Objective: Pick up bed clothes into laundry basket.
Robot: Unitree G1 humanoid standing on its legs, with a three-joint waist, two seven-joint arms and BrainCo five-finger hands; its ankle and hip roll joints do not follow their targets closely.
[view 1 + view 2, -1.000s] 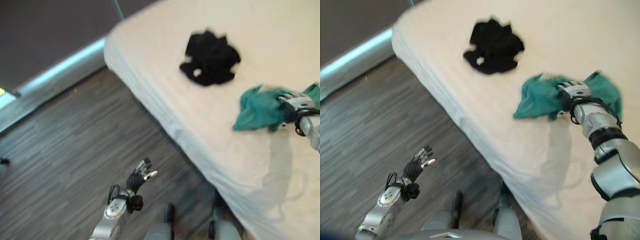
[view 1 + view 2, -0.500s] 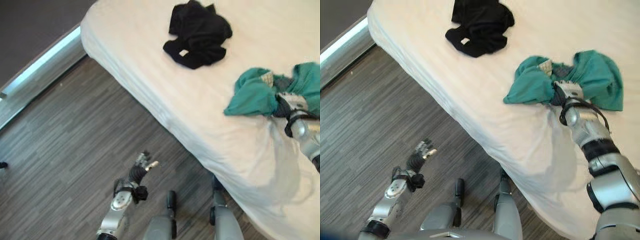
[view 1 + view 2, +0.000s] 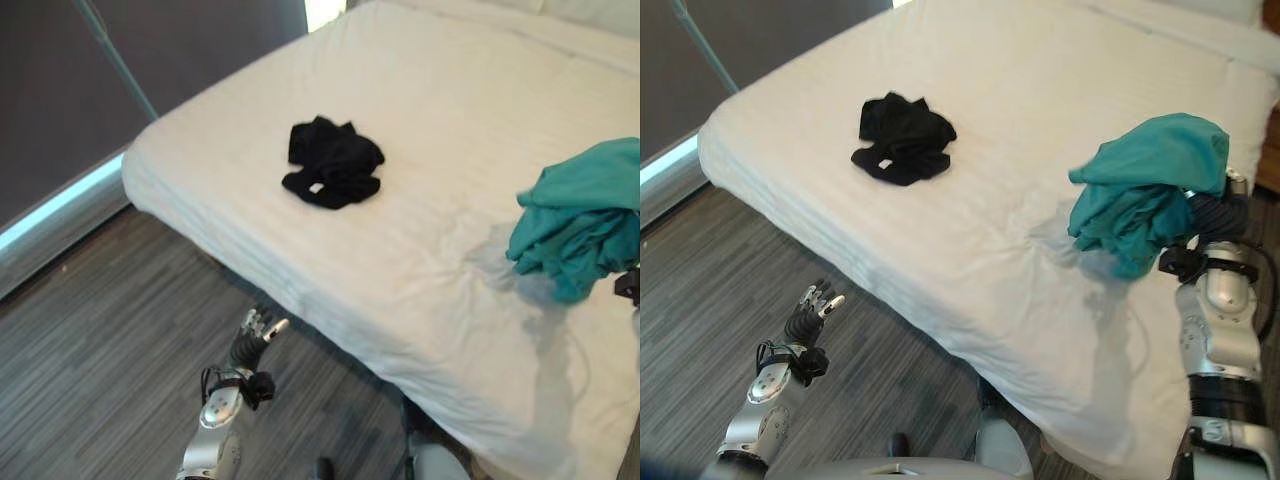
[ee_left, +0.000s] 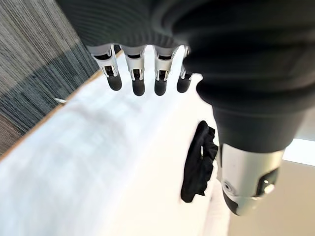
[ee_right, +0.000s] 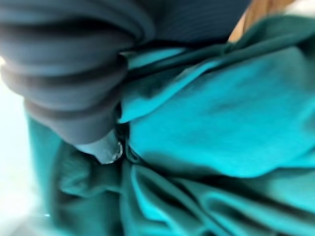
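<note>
Right hand (image 3: pixel 1218 215) is up off the mattress (image 3: pixel 1040 120) with the teal garment (image 3: pixel 1145 190) bunched over it. The cloth hangs clear of the sheet and drapes toward the bed's near edge. Fingers are buried in the fabric in the right wrist view, so can't tell how they're set. A loose fold dangles below the bundle.

Left hand (image 3: pixel 255 333) sits low over the wood-look floor (image 3: pixel 90 330) beside the bed, fingers straight and spread, holding nothing. Black garment (image 3: pixel 332 176) lies crumpled on the mattress toward the far left corner, well apart from both hands, not yet collected.

No laundry basket visible here, so the drop-off spot is unknown.

Risks, as a judgement: grip on the teal cloth looks like a partial bunch, so the hanging fold could slide out during transport and land on the floor. Dangling fabric could also catch the mattress edge on the swing away.
</note>
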